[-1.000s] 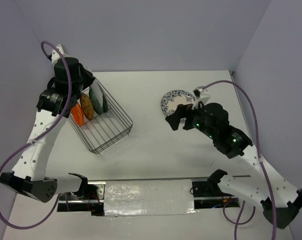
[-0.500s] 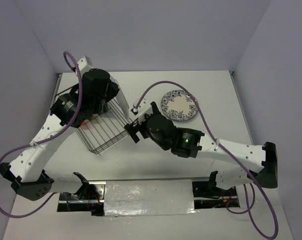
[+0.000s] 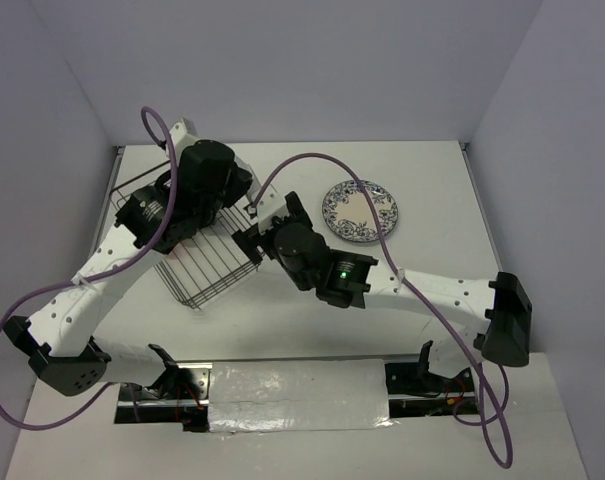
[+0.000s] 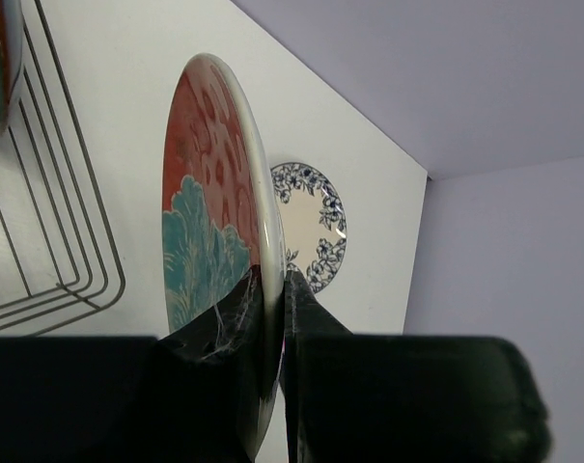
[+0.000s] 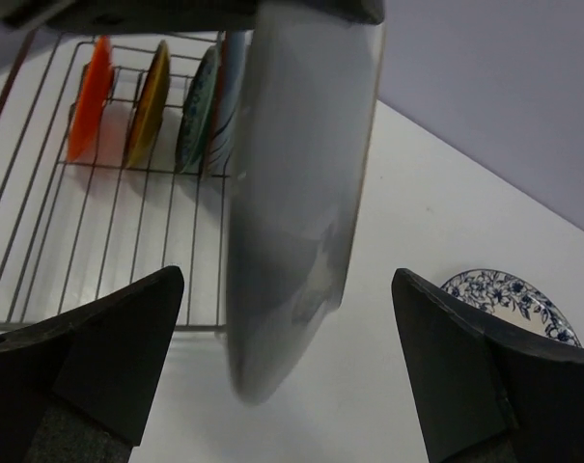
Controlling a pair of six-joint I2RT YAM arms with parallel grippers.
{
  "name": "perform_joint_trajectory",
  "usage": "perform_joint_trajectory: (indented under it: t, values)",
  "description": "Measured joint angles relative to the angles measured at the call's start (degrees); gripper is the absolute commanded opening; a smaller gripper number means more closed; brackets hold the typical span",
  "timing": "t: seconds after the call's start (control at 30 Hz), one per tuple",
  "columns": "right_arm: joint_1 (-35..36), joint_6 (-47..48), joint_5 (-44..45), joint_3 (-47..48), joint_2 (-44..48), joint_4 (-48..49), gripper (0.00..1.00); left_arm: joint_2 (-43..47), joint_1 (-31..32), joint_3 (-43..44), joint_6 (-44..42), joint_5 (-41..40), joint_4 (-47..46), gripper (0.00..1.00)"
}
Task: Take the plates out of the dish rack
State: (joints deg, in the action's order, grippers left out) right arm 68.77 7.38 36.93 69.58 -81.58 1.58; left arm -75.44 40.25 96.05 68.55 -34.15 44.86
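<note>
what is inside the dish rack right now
Standing in the dish rack are an orange plate, a yellowish plate and a teal-patterned plate. A fourth beside them is partly covered by the red plate held in the left hand.

Red plate (image 4: 209, 193) nipped at its rim between the left gripper (image 4: 274, 280) fingers.
It stands edge-on, teal flower facing left. Beyond it a blue-floral plate (image 4: 316, 227) lies flat on the white table (image 4: 147, 58); the dish rack (image 4: 50, 241) wires show at left.
</note>
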Motion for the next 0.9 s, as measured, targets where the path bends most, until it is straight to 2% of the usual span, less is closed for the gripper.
perform_joint_trajectory:
  t: [0.07,0.1,0.17,0.2,0.27,0.3,0.43,0.57,0.6,0.63,0.67,0.8,0.9]
  values:
    - [-1.3,0.0,1.1,0.0,-1.1,1.7,0.90,0.0,0.4,-0.1,0.7,0.7,0.1,0.00]
    - [-1.9,0.1,1.8,0.0,-1.5,2.7,0.70,0.0,0.7,-0.1,0.7,1.0,0.1,0.00]
    - [-2.9,1.0,3.6,0.0,-2.1,5.0,0.52,0.0,1.3,-0.2,0.9,1.3,-0.1,0.00]
    - [-3.2,1.4,4.4,0.0,-2.4,6.1,0.39,0.1,1.6,-0.5,1.0,1.5,-0.6,0.00]
    - [-3.2,2.3,6.9,0.0,-3.1,8.2,0.23,0.3,2.0,-1.5,2.0,1.5,-2.6,0.00]
    - [-3.2,3.4,8.2,0.0,-3.5,8.9,0.00,0.5,1.9,-1.9,2.9,1.5,-3.4,0.00]
    - [-2.7,7.5,11.3,-2.3,-4.8,14.0,0.00,0.9,1.9,-3.1,3.4,1.1,-3.3,0.00]
    - [-2.6,6.6,10.6,-6.5,-2.9,16.5,0.00,0.3,2.4,-3.6,0.6,2.0,-3.0,0.00]
    - [-2.7,6.0,10.3,-7.3,-2.2,16.5,0.00,0.0,2.7,-3.5,0.0,2.2,-3.1,0.04]
    - [-2.8,5.1,10.0,-8.2,-1.3,16.2,0.00,-0.4,3.0,-3.2,-1.1,2.6,-3.2,0.15]
    - [-3.1,4.1,9.4,-8.7,-0.4,15.6,0.00,-1.0,3.3,-2.9,-2.1,3.0,-3.5,0.20]
    - [-5.5,-0.7,4.4,-13.4,5.6,14.3,0.00,-2.3,4.5,-2.5,-6.8,5.9,-7.1,0.34]
    - [-7.6,-5.1,-0.6,-19.1,12.9,14.4,0.00,-2.4,5.6,-3.0,-10.0,10.2,-10.9,0.37]
